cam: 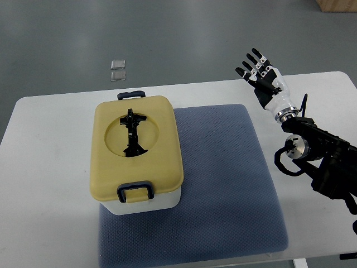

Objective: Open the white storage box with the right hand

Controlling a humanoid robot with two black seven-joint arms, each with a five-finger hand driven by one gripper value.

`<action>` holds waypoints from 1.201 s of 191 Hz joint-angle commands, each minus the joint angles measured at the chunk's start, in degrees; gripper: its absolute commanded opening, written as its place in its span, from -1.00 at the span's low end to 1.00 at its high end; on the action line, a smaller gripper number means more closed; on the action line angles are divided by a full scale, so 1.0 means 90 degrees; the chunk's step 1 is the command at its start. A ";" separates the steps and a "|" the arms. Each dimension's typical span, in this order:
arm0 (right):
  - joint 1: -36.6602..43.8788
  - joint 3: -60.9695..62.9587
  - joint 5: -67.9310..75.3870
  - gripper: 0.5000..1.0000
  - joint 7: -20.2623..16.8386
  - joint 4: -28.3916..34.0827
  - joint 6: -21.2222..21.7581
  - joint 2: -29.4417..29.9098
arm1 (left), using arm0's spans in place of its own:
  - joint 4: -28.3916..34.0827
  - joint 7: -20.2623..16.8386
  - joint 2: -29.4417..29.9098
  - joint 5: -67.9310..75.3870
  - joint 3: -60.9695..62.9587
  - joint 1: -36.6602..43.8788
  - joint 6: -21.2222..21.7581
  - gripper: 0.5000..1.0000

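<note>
A white storage box (146,205) with a yellow lid (136,148) stands on the left part of a blue-grey mat (223,178). The lid is down, with a black folding handle (133,133) lying in its round recess and dark latches at the near (135,192) and far (131,94) ends. My right hand (262,78) is raised over the table's far right, well to the right of the box, its fingers spread and holding nothing. The left arm does not show.
The white table (44,184) carries the mat and box. My right arm's black joints (318,153) lie along the right edge. Two small clear squares (117,70) lie on the grey floor beyond the table. A brown box corner (337,4) shows top right.
</note>
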 commanded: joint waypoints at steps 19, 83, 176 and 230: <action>-0.0016 -0.0003 0.0000 0.72 0.0000 -0.0004 0.0001 0.0009 | 0.0018 0.0000 0.0000 0.0010 0.0010 0.0010 -0.0003 1.00; -0.0016 -0.0003 0.0000 0.72 0.0000 -0.0023 0.0001 -0.0001 | 0.0028 0.0000 0.0000 0.0000 0.0010 -0.0019 0.0006 1.00; 0.0023 -0.0012 -0.0049 0.72 -0.0020 -0.0092 -0.0008 -0.0001 | 0.0018 0.0000 0.0000 0.0000 0.0010 -0.0010 0.0006 1.00; 0.0189 -0.0149 -0.0117 0.72 -0.0029 -0.0072 0.0011 -0.0128 | 0.0028 0.0000 0.0000 0.0000 0.0010 -0.0010 0.0006 1.00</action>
